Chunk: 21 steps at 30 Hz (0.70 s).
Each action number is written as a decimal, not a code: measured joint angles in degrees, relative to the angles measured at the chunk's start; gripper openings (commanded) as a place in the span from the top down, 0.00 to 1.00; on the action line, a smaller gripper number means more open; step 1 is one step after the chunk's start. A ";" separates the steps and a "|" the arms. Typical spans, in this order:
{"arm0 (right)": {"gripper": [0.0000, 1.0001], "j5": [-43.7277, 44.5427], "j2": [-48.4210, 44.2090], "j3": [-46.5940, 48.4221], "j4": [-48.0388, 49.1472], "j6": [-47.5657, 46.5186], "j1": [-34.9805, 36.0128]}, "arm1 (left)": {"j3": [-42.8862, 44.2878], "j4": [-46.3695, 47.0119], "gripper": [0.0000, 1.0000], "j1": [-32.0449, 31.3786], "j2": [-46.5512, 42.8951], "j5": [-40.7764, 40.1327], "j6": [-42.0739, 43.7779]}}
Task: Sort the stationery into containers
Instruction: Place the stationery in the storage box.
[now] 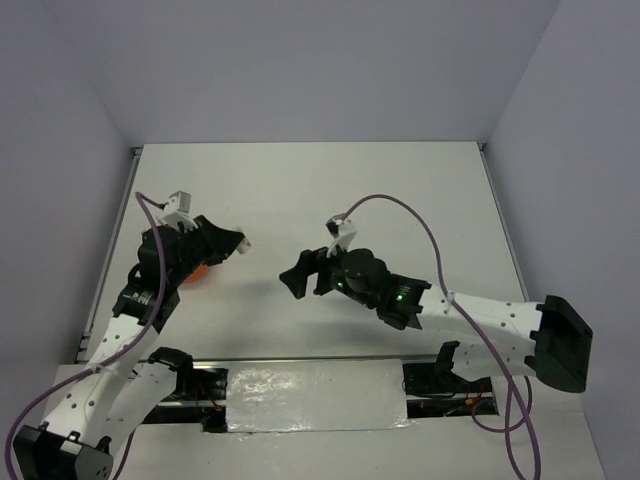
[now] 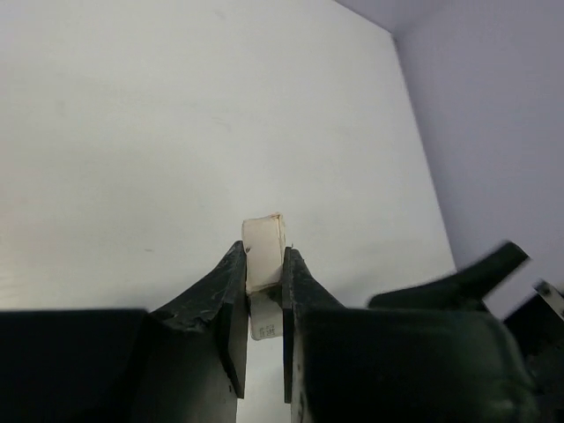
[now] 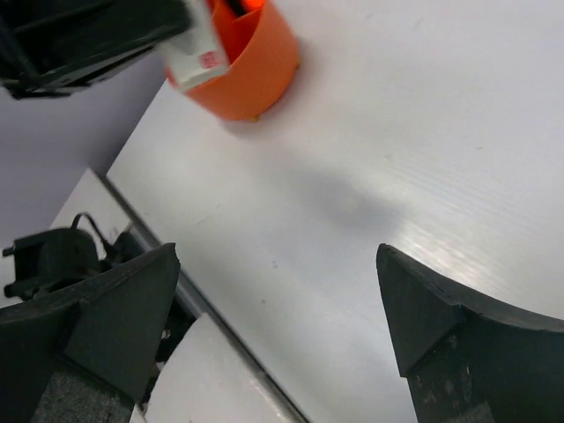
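I find the left gripper clenched on the white block, with the orange tub close beneath it. The right gripper is spread wide and empty. Depositing step, in my judgement; next I would lower over a free compartment and release.

orange tub barely peeks out from under the left arm up top; on the right wrist view its rim runs off the top edge, dividers unseen. white block, lower half buried in the left pincer, label print too small to read.
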 measured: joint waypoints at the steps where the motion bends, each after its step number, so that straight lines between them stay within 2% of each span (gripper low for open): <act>1: 0.00 0.61 -2.38 -1.73 -0.31 0.46 -0.87 | 1.01 -2.45 1.00 0.02 -0.66 -3.58 -0.33; 7: 0.00 3.87 -14.62 -5.70 -2.23 1.66 -3.69 | 4.70 -22.99 1.00 0.22 -3.63 -28.37 -11.50; 13: 0.00 5.64 -21.86 -6.97 -4.57 1.20 -3.72 | 12.07 -41.57 1.00 0.98 -1.11 -45.11 -26.82; 17: 0.00 6.38 -24.33 -8.66 -6.34 0.52 -4.00 | 13.70 -46.31 1.00 3.17 -0.33 -50.56 -31.78; 21: 0.00 6.71 -24.94 -9.57 -7.37 -0.11 -4.42 | 12.72 -44.74 1.00 11.87 0.85 -48.94 -30.67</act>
